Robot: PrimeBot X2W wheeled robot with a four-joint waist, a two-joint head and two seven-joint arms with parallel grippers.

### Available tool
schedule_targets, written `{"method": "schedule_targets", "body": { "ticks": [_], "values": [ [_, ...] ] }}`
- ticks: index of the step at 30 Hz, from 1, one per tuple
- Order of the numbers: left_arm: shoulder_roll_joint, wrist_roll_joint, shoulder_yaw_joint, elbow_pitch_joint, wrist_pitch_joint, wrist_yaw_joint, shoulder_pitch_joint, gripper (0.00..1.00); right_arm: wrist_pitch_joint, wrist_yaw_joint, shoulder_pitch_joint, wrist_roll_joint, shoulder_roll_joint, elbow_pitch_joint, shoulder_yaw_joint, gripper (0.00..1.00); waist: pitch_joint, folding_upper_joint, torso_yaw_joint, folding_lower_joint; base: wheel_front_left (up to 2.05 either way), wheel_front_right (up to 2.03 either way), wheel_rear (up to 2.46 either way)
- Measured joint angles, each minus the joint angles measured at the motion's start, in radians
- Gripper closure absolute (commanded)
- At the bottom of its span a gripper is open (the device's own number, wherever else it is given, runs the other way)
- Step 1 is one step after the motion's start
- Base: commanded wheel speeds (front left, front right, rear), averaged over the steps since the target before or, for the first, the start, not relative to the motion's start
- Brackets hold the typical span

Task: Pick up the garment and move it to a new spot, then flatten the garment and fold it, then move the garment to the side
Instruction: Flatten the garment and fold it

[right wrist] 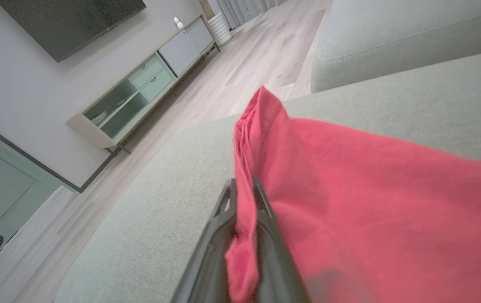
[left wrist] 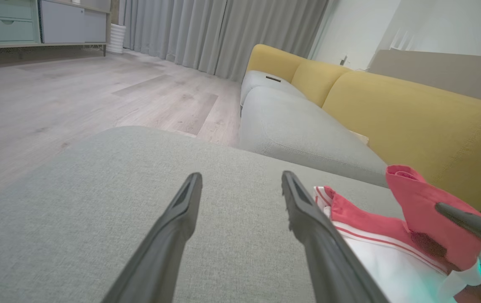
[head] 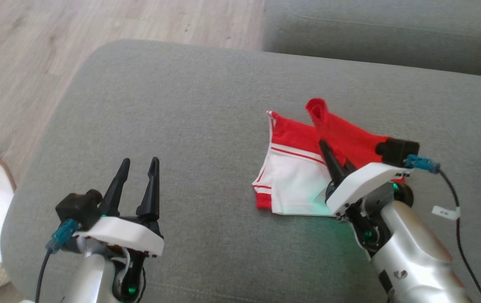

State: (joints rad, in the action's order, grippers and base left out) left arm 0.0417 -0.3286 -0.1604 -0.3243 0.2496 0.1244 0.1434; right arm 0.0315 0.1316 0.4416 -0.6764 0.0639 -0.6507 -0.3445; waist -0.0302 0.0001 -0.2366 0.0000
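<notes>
Right jaws pinch red-white garment (head: 291, 181) on cushion (head: 181, 126); left jaws apart.

The garment (head: 295, 176) is red and white fabric with thin stripes along its edges. Its white part lies flat on the grey cushion (head: 181, 126), right of centre. Its red part stands up in a fold, pinched by the right gripper (head: 323, 145).

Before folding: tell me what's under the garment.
The garment lies on the grey cushion. The patch beneath the cloth is covered, so anything there cannot be seen.
</notes>
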Motion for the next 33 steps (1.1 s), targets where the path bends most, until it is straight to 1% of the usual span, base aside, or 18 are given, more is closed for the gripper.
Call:
{"method": "schedule_targets", "body": {
  "ticks": [5,9,10,11,13,16,19,22,25,27,29,30,31,33],
  "values": [
    [0.0,-0.008,-0.015,0.0,0.0,-0.001,0.005,0.0,-0.047,0.0,0.022,-0.053,0.0,-0.083,-0.065,1.0,-0.017,0.0,-0.036,0.0,0.0,0.0,0.0],
    [0.0,-0.022,-0.016,0.0,0.0,-0.001,0.005,0.0,-0.077,0.0,0.053,-0.115,0.0,-0.118,-0.135,1.0,-0.032,0.0,-0.056,0.0,0.0,0.0,0.0],
    [0.0,-0.022,-0.016,-0.001,0.0,-0.001,0.005,0.0,-0.082,0.0,0.06,-0.135,0.0,-0.119,-0.159,0.9,-0.036,-0.0001,-0.06,0.0001,0.0,0.0,0.0],
    [0.0,-0.022,-0.016,-0.001,0.0,-0.001,0.005,0.0,-0.085,0.0,0.064,-0.161,0.0,-0.12,-0.181,0.0,-0.039,-0.0001,-0.062,0.0001,0.0,0.0,0.0],
    [0.0,-0.021,-0.015,-0.003,0.0,-0.001,0.005,0.0,-0.062,0.0,0.071,-0.196,0.0,-0.143,-0.243,0.0,-0.043,-0.0001,-0.065,0.0001,0.0,0.0,0.0],
    [0.0,-0.015,-0.01,-0.004,0.0,-0.001,0.005,0.0,-0.063,0.0,0.076,-0.232,0.0,-0.145,-0.314,0.0,-0.047,-0.0001,-0.057,0.0001,0.0,0.0,0.0],
    [0.0,-0.015,0.003,-0.004,0.0,-0.001,0.005,0.0,-0.091,0.0,0.102,-0.244,0.0,-0.147,-0.357,0.0,-0.046,-0.0001,-0.04,0.0001,0.0,0.0,0.0],
    [0.0,-0.014,0.011,-0.002,0.0,-0.001,0.005,0.0,-0.138,0.0,0.143,-0.236,0.0,-0.154,-0.375,0.0,-0.043,-0.0001,-0.016,0.0,0.0,0.0,0.0],
    [0.0,-0.015,0.012,0.01,0.0,-0.001,0.006,0.0,-0.196,0.0,0.175,-0.198,0.0,-0.173,-0.374,0.0,-0.04,-0.0001,0.015,0.0001,0.0,0.0,0.0],
    [0.0,-0.015,0.015,0.022,0.0,-0.001,0.006,0.0,-0.232,0.0,0.187,-0.146,0.003,-0.189,-0.361,0.0,-0.038,-0.0001,0.039,0.0001,0.0,0.0,0.0],
    [0.0,-0.015,0.016,0.039,0.0,-0.001,0.006,0.0,-0.258,0.0,0.191,-0.091,0.02,-0.191,-0.347,0.0,-0.035,-0.0001,0.065,0.0,0.0,0.0,0.0],
    [0.0,-0.015,0.016,0.045,0.0,-0.001,0.006,0.0,-0.267,0.0,0.191,-0.06,0.035,-0.189,-0.331,0.0,-0.034,-0.0001,0.078,0.0001,0.0,0.0,0.0],
    [-0.001,-0.015,0.019,0.058,0.0,-0.001,0.006,0.0,-0.274,0.0,0.191,-0.01,0.072,-0.183,-0.288,0.0,-0.031,-0.0001,0.104,0.0001,0.0,0.0,0.0],
    [0.0,-0.015,0.023,0.071,0.0,-0.002,0.006,0.0,-0.28,0.0,0.187,0.053,0.113,-0.16,-0.233,0.0,-0.027,-0.0001,0.13,0.0,0.0,0.0,0.0]
  ]
}}
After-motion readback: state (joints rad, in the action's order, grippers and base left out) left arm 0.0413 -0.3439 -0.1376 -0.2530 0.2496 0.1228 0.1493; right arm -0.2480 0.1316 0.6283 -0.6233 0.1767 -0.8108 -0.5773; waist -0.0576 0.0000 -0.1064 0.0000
